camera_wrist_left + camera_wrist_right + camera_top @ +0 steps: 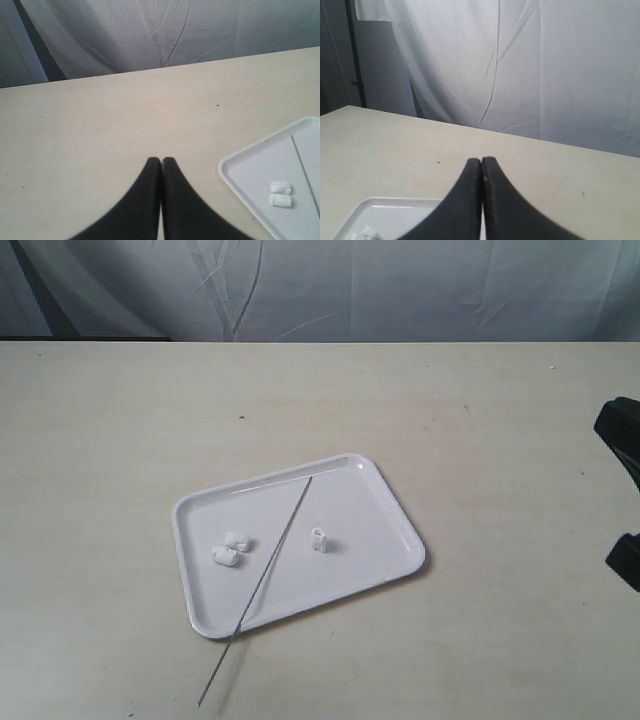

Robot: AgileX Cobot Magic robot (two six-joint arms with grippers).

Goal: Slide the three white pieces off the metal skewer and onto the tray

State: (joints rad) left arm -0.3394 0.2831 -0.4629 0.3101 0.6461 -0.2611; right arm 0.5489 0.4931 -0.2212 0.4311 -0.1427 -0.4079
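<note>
Table (480, 570), pale and bare but for the work. On it, near the middle, the tray (365, 505) sits skewed to the table's edges. The metal skewer (261, 580) lies diagonally across it, its far tip by the far rim and its near end overhanging the near rim onto the table. The three white pieces (237, 539) are all off the rod and on the tray: two touching just left of it, and the third piece (319, 540) alone to its right, seemingly on end. The left gripper (161, 161) hangs over bare table to the left of the tray, jaws pressed together on nothing. The right gripper (481, 160) is likewise closed and empty, well to the right. The task looks done, so the hazards lie in disturbance. The skewer is propped on the rim, so a brush against its overhanging end would likely pivot it and sweep the nearby pair toward the low rim. The pieces look light enough to roll. The glossy tray may slide if knocked, and that would topple the lone piece.
</note>
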